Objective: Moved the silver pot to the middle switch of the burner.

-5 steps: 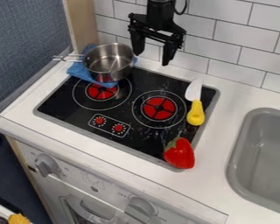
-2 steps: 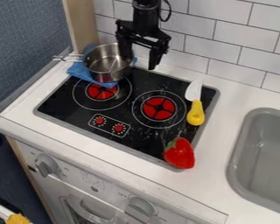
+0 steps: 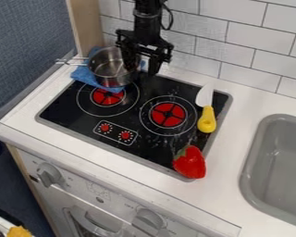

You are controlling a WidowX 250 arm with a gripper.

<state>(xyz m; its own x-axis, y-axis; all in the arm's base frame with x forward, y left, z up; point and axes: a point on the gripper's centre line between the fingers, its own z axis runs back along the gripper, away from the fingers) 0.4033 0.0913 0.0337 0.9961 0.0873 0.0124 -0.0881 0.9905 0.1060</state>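
My gripper (image 3: 142, 70) hangs down at the rear left of the cooktop (image 3: 76, 121), its fingers (image 3: 153, 68) pointing at the work surface. Condition of fingers: parted, with a clear gap between them, and nothing is clamped. One finger overlaps the right side of the silver pot (image 3: 110, 74) in the view, at the rim; the other stands outside it, to the right. Whether either touches the metal, I cannot tell. The pot sits upright at the cooktop's rear left corner, partly over a folded blue cloth (image 3: 83, 75), its wire handle (image 3: 73, 61) extending left past the cooktop's edge. Its near side adjoins the rear left burner (image 3: 107, 96). The printed panel with two red switches (image 3: 115, 133) lies nearer the front, apart from the pot. A second red burner (image 3: 168, 115) is noted to the right. Beyond it, a knife (image 3: 206, 107) lies along the cooktop's right side, pale blade toward the wall, yellow handle toward the front. A red strawberry (image 3: 189, 162) rests at the front right corner, across the border. A grey sink (image 3: 280, 166) is set into the white counter (image 3: 240, 113) at right; the tiled wall (image 3: 255, 41) stands behind.
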